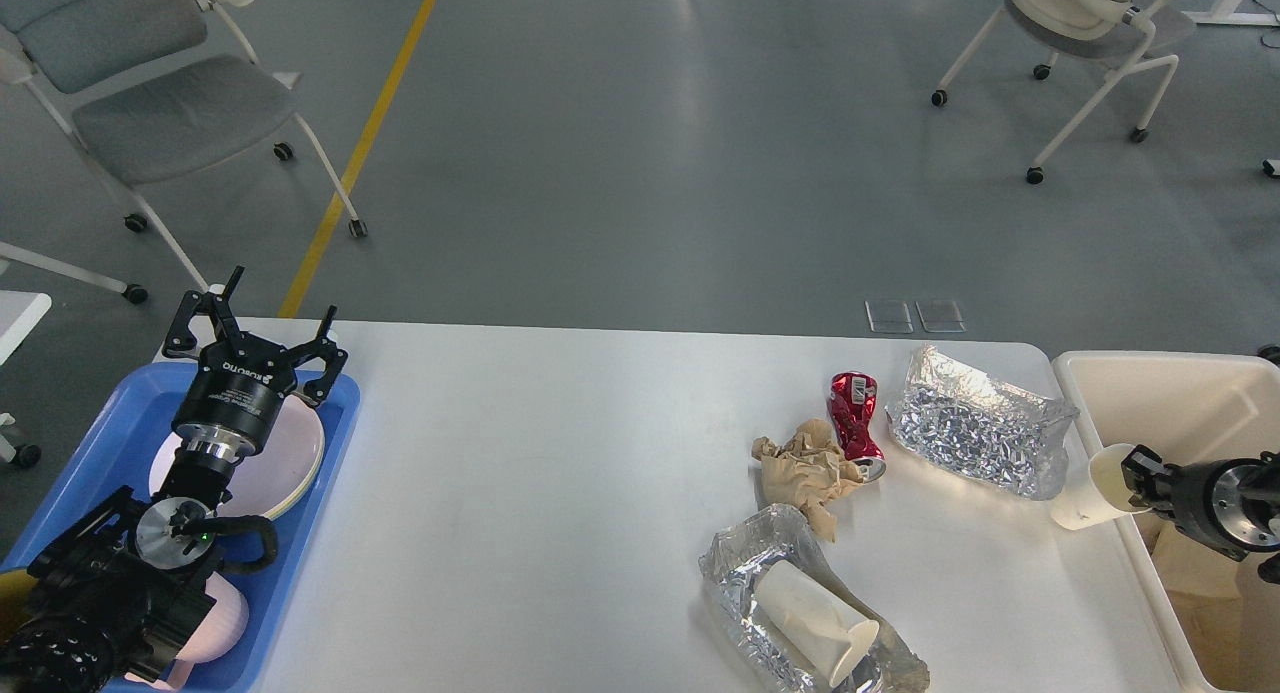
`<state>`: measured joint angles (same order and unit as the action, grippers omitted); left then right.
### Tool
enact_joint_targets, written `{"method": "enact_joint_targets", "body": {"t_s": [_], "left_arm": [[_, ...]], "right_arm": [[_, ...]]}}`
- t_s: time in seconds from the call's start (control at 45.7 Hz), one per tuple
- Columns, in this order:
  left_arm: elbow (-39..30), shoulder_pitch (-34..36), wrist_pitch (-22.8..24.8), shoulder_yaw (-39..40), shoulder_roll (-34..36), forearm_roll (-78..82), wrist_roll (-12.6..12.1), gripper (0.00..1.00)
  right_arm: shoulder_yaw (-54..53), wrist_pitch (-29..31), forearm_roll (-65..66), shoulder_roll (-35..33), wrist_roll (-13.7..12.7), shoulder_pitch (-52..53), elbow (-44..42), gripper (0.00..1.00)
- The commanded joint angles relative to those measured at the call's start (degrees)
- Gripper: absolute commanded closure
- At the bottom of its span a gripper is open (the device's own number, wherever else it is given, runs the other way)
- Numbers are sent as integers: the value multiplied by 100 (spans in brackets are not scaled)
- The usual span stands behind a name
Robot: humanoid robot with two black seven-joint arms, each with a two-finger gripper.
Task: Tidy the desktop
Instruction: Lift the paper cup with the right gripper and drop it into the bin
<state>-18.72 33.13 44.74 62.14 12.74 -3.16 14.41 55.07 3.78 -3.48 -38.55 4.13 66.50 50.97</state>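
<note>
The white desktop (560,493) carries litter on its right half: a crushed red can (853,421), crumpled brown paper (808,470), a silver foil bag (980,435) and a torn foil wrapper (740,583) with a white paper cup (815,621) lying in it. My right gripper (1135,470) is shut on the rim of another white paper cup (1088,491) and holds it at the table's right edge, beside the cream bin (1160,373). My left gripper (268,318) is open and empty above the blue tray (95,443).
The blue tray at the left holds pink-white plates (285,463). The cream bin stands off the right end of the table. Wheeled chairs (150,113) stand on the grey floor behind, and a yellow floor line (360,143) runs past the left corner.
</note>
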Motion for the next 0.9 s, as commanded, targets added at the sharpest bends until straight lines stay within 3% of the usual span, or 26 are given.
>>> {"method": "enact_joint_targets", "body": {"t_s": [0.0, 0.175, 0.394, 0.723, 0.876], "left_arm": [[0, 0, 0, 0, 0, 0, 0, 4], [0, 0, 0, 0, 0, 0, 0, 4], [0, 0, 0, 0, 0, 0, 0, 4], [0, 0, 0, 0, 0, 0, 0, 4], [0, 0, 0, 0, 0, 0, 0, 4]], "right_arm": [[56, 0, 41, -144, 0, 152, 9, 100], [135, 27, 120, -671, 0, 775, 176, 100], [522, 281, 533, -1436, 9, 2708, 1362, 100], [558, 2337, 507, -1753, 9, 5354, 2127, 100], [522, 2225, 454, -1718, -9, 5374, 1944, 100]]}}
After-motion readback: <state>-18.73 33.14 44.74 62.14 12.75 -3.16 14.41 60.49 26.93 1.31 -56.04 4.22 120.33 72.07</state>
